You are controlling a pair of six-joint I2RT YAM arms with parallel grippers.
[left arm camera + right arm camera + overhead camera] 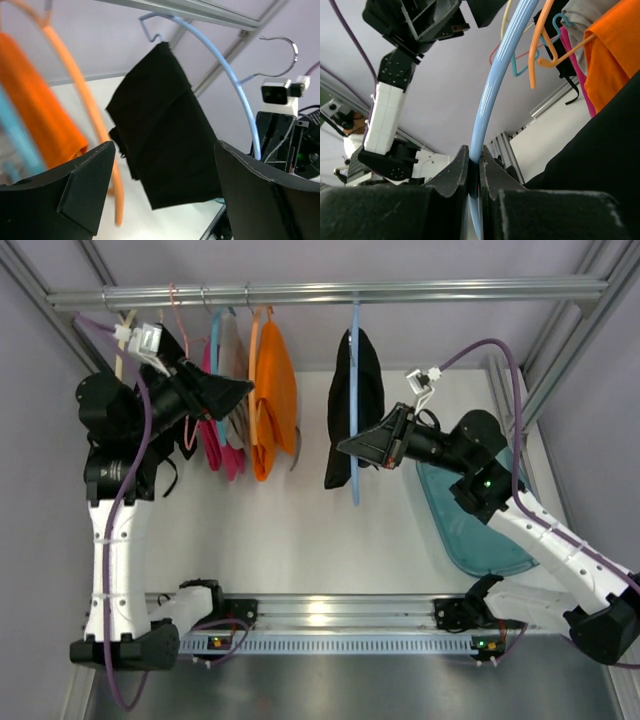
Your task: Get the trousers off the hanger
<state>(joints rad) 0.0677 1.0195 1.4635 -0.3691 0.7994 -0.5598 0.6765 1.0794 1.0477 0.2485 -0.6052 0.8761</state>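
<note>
The black trousers [358, 390] hang folded over a light blue hanger [354, 470] held off the top rail; they also show in the left wrist view [165, 135] and the right wrist view [600, 165]. My right gripper [350, 446] is shut on the blue hanger's rod [490, 100] just beside the black cloth. The orange trousers [274, 400] hang on an orange hanger [85, 115] further left. My left gripper [240, 392] is open and empty, raised next to the orange trousers, its fingers [75, 185] framing the black trousers from a distance.
Pink and grey garments [218, 430] on other hangers crowd the rail's left part behind my left gripper. A teal bin [470, 530] lies on the table under my right arm. The metal rail [330, 292] spans the top.
</note>
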